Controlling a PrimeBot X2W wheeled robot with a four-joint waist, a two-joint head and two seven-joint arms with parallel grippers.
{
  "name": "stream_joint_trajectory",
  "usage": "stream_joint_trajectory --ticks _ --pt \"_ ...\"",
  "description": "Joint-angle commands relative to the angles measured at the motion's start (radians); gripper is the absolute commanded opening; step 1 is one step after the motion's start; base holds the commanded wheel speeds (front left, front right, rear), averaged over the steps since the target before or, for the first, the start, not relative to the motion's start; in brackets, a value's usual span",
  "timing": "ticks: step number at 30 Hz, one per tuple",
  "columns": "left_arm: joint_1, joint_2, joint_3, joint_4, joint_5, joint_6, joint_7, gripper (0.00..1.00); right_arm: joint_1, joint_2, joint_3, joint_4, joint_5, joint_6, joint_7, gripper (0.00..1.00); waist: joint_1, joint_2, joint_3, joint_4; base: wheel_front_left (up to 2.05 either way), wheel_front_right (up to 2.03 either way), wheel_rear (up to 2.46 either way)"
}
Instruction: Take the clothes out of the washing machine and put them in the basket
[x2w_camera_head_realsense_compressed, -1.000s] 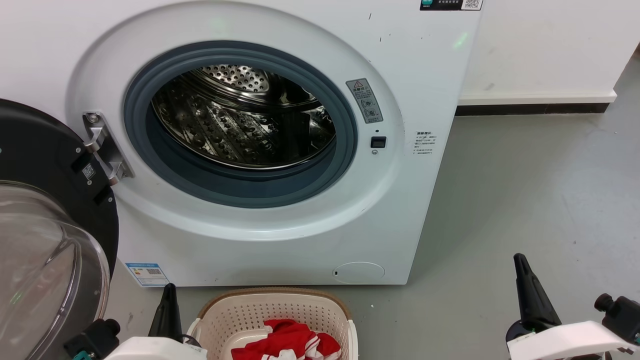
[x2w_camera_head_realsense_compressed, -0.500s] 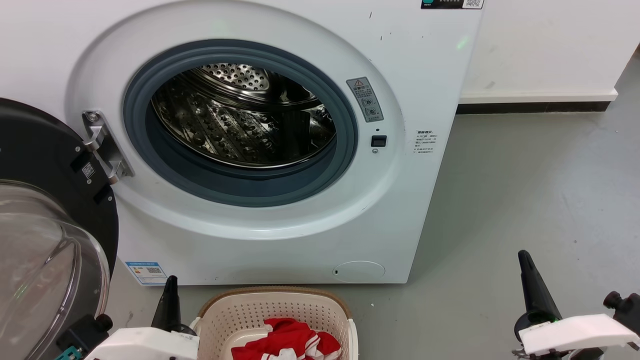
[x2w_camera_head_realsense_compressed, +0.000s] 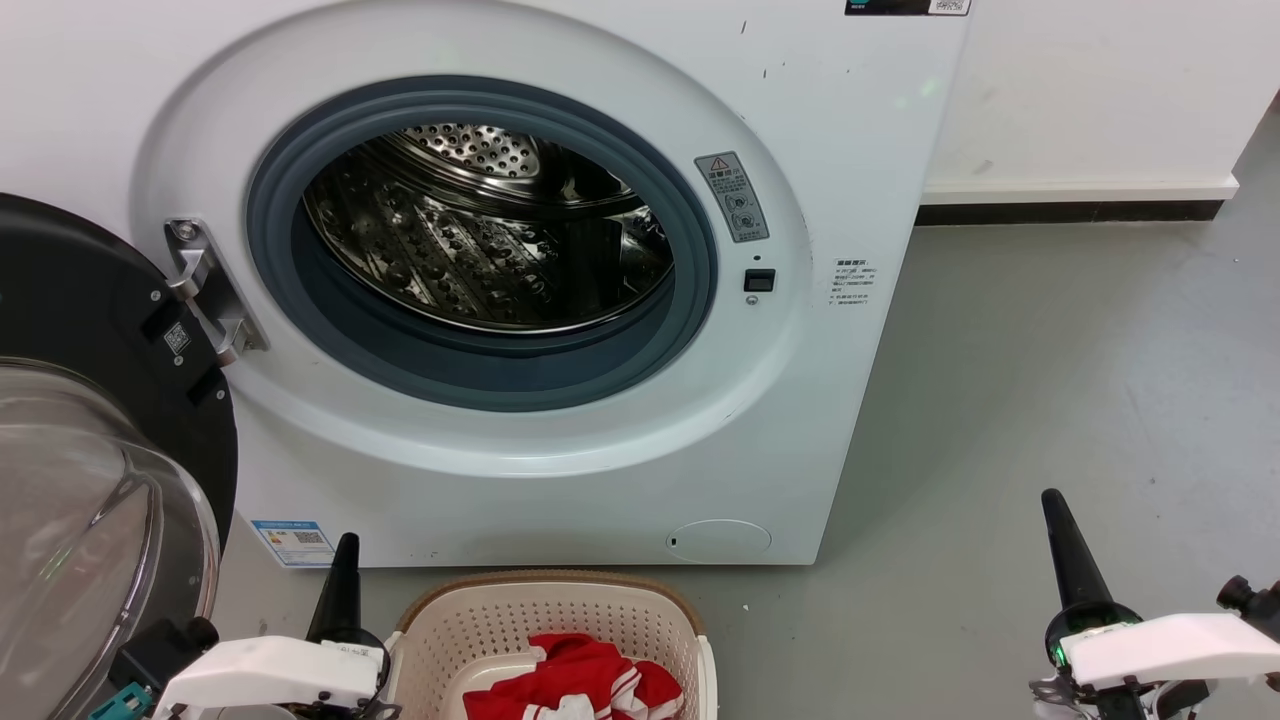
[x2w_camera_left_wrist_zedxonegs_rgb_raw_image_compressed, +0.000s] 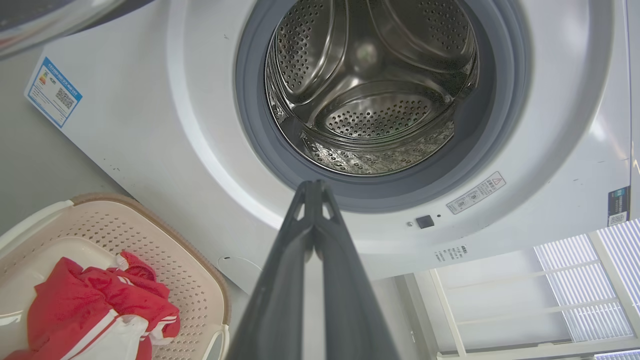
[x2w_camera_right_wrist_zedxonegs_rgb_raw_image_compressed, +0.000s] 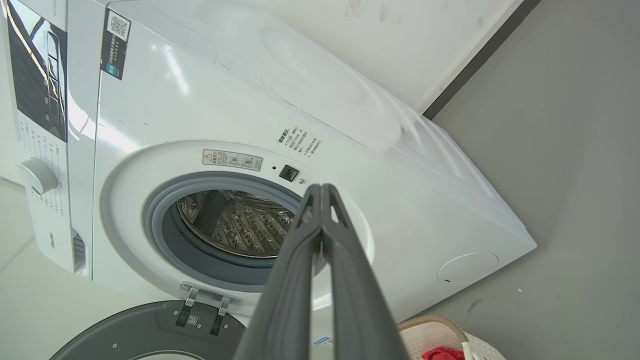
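Observation:
The white washing machine (x2w_camera_head_realsense_compressed: 820, 150) stands with its porthole open, and its steel drum (x2w_camera_head_realsense_compressed: 480, 230) holds no fabric that I can see. In front of it on the floor sits the cream basket (x2w_camera_head_realsense_compressed: 545, 620) with the red and white clothes (x2w_camera_head_realsense_compressed: 575, 685) lying inside. My left gripper (x2w_camera_head_realsense_compressed: 345, 550) is shut and empty just left of the basket. My right gripper (x2w_camera_head_realsense_compressed: 1055, 505) is shut and empty over the floor at the lower right. The left wrist view shows the empty drum (x2w_camera_left_wrist_zedxonegs_rgb_raw_image_compressed: 370, 95), the basket (x2w_camera_left_wrist_zedxonegs_rgb_raw_image_compressed: 125, 235) and the clothes (x2w_camera_left_wrist_zedxonegs_rgb_raw_image_compressed: 90, 300).
The machine's black-rimmed glass door (x2w_camera_head_realsense_compressed: 90, 480) hangs open at the left, close to my left arm. Grey floor (x2w_camera_head_realsense_compressed: 1050, 380) spreads to the right of the machine, up to a white wall with a dark skirting (x2w_camera_head_realsense_compressed: 1070, 212).
Both arms have drawn slightly outward and forward, the left toward the left edge, the right toward the right edge. The clothes lie unchanged in the basket.

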Motion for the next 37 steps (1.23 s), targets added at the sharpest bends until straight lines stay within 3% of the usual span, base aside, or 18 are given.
stream_joint_trajectory --ticks 1,37 --pt "-0.022 0.001 0.005 -0.005 -0.027 -0.009 0.006 0.0 -0.027 -0.005 -0.005 -0.003 0.03 0.0 0.006 0.0 -0.0001 0.0 0.0 0.0 0.0 0.0 0.0" --pt "-0.081 0.0 0.031 0.036 -0.375 -0.054 0.09 0.0 -0.083 0.0 -0.046 0.053 0.369 0.0 0.097 0.0 -0.0001 0.0 0.011 0.005 0.0 0.0 0.0"
